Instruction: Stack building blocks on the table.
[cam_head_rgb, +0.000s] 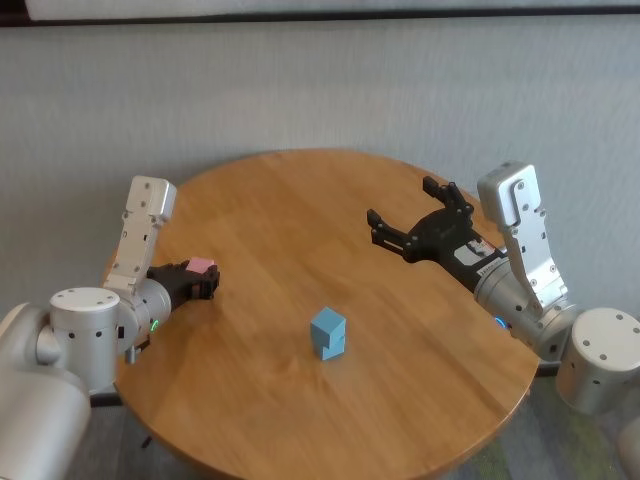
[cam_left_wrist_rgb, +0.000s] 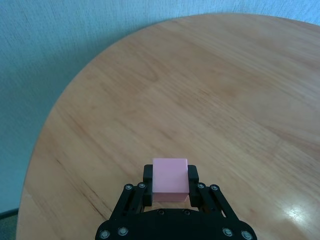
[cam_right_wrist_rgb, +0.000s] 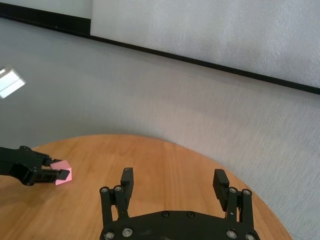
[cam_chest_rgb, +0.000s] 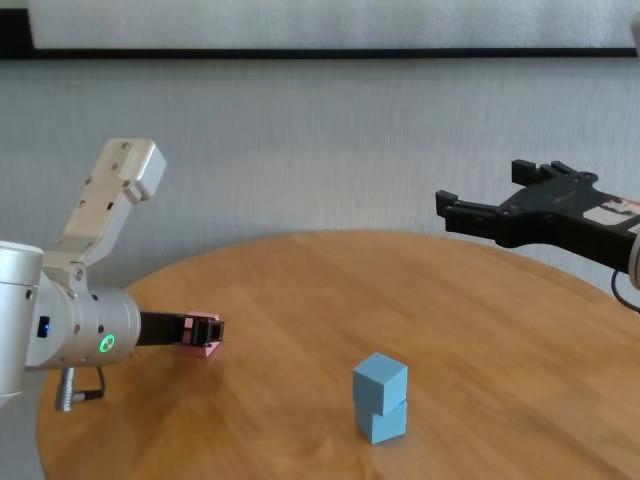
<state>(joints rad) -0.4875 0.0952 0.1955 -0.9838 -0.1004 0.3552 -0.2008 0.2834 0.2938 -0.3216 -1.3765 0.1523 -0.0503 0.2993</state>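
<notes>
Two light blue cubes stand stacked near the middle of the round wooden table (cam_head_rgb: 300, 200): the upper one (cam_head_rgb: 327, 324) sits on the lower one (cam_head_rgb: 333, 346), a little askew; the stack also shows in the chest view (cam_chest_rgb: 380, 380). My left gripper (cam_head_rgb: 207, 277) is shut on the pink cube (cam_head_rgb: 202, 266) and holds it on the table's left side; the cube shows between the fingers in the left wrist view (cam_left_wrist_rgb: 170, 179) and in the chest view (cam_chest_rgb: 205, 335). My right gripper (cam_head_rgb: 415, 222) is open and empty, raised above the table's right side.
A grey wall runs behind the table with a dark rail high on it (cam_chest_rgb: 320, 52). The pink cube in my left gripper also shows far off in the right wrist view (cam_right_wrist_rgb: 63, 175).
</notes>
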